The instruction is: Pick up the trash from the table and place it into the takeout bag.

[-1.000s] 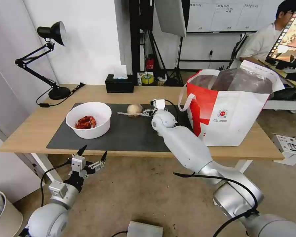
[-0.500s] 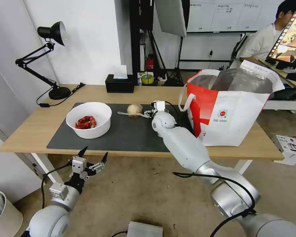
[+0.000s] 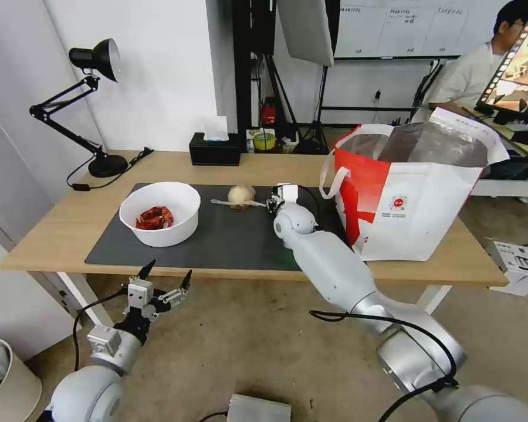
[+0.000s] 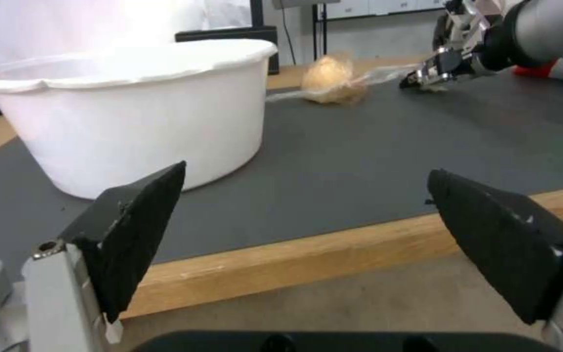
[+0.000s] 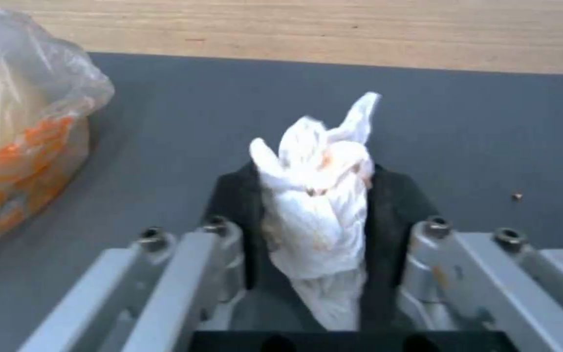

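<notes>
The right gripper (image 5: 311,215) pinches the crumpled paper (image 5: 320,195) between its black pads, low over the mat (image 3: 229,240) near its far edge — a firm hold, seemingly for the carry to the bag (image 3: 416,193), which stands open at the table's (image 3: 58,228) right end. The wrapped ball (image 3: 240,195) lies just beside the gripper on the mat. The bowl (image 3: 158,211) sits toward the mat's left end. The left gripper (image 3: 164,281) waits below the table's front edge — fingers spread, holding nothing.

We are in a lab or studio. We see a softbox on black stands (image 3: 302,29), a wall whiteboard (image 3: 393,26) and a light-wood desk (image 3: 53,234).
</notes>
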Controlling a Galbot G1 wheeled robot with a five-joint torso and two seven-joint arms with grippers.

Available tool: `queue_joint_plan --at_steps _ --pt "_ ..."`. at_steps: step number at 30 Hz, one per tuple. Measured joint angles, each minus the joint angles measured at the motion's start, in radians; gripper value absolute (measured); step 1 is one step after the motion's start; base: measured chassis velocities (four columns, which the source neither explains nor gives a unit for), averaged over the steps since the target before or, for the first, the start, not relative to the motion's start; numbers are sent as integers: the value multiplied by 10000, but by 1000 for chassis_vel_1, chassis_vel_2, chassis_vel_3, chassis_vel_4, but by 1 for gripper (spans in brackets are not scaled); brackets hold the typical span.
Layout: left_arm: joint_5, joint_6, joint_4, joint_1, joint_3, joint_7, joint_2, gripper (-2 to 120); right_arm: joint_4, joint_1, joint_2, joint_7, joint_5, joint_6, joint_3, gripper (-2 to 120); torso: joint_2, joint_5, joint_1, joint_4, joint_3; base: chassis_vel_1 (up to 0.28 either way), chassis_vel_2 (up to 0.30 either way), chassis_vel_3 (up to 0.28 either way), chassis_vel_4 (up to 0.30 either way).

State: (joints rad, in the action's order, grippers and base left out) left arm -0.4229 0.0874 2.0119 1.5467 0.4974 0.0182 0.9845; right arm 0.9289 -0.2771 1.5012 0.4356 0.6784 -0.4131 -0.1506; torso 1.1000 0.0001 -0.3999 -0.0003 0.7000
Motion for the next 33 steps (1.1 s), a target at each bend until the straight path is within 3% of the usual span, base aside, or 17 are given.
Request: queue_joint_plan --at_steps 8,11,17,22,25,29,32,33 --pt "0 12 -17 31 -4 0 33 100 656 -99 -342 -577 -41 801 -7 3 0 0 0 4 2 0 0 0 0" --pt "0 17 -12 34 -2 0 33 100 1073 -180 -543 -823 -22 961 -38 1 0 0 -1 4 1 0 0 0 0" --pt "0 25 88 72 21 12 62 100 4439 -864 -1888 -853 656 1012 -528 0 0 1 0 2 1 0 0 0 0" --pt "-17 24 152 150 35 63 95 100 6193 -1186 -2581 -525 639 823 -534 0 0 0 0 2 0 0 0 0 0" --pt "-33 4 221 233 52 83 89 100 7433 -1309 -3090 -154 586 589 -197 0 0 1 0 3 0 0 0 0 0" --pt "-35 -1 286 238 57 93 67 100 8174 -1295 -3508 39 635 383 192 0 0 2 0 4 -2 0 0 0 0" --pt "-42 -11 322 174 41 100 -2 100 9108 -892 -5068 398 1587 -200 1230 0 0 3 0 3 -1 0 0 0 0" --pt "-42 -11 322 174 41 100 -2 100 9108 -892 -5068 398 1587 -200 1230 0 0 3 0 3 -1 0 0 0 0"
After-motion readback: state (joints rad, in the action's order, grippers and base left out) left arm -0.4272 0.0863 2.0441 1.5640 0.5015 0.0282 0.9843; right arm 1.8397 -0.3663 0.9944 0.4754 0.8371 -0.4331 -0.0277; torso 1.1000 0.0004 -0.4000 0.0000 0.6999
